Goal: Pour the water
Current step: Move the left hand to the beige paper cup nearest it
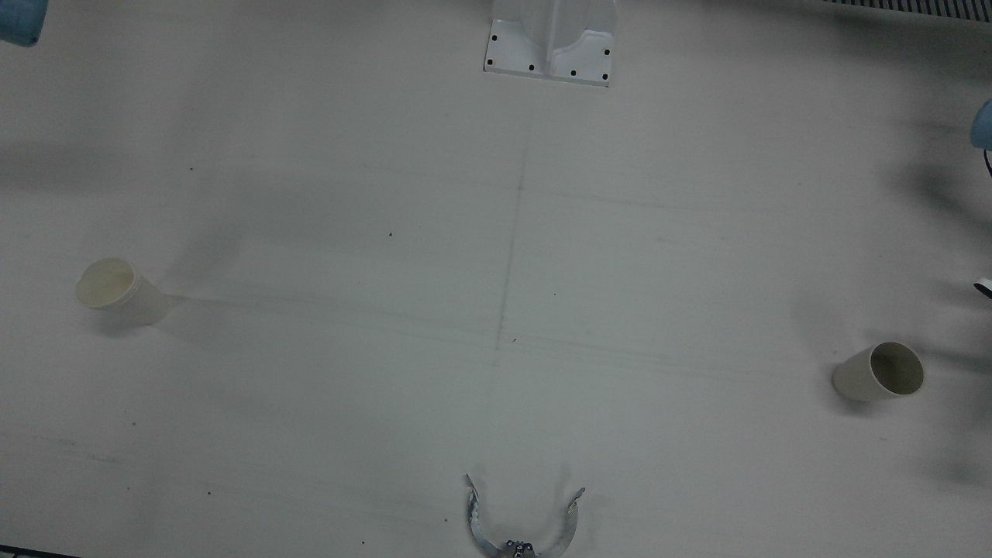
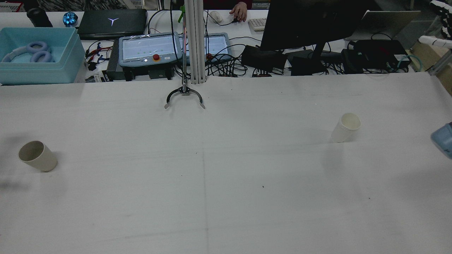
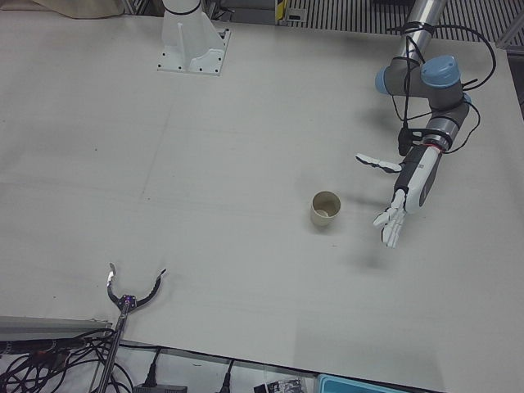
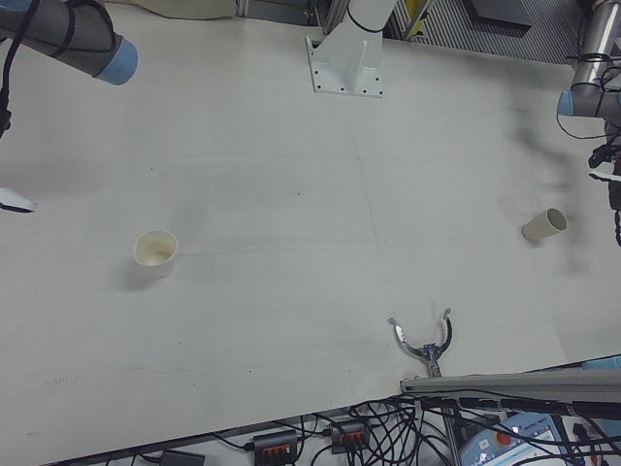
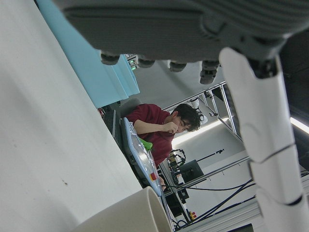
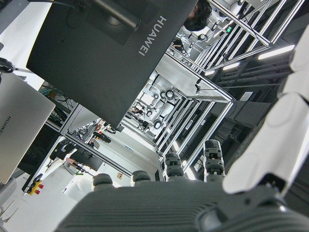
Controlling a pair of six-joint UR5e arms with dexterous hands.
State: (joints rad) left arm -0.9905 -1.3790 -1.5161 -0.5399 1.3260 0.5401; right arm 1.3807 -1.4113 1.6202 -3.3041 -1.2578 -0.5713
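Cups: neither held yet. My left hand (image 3: 399, 214), fingers spread, hovers beside the left cup (image 3: 325, 209); next I grasp it. Right hand is open, raised and empty.

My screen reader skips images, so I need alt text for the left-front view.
The robot's left hand hangs open, fingers roughly level, just beside an upright paper cup on a white table, not touching it. A metal claw-shaped clamp sits at the near edge.

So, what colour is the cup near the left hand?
Beige cup, seen best in the left-front view.
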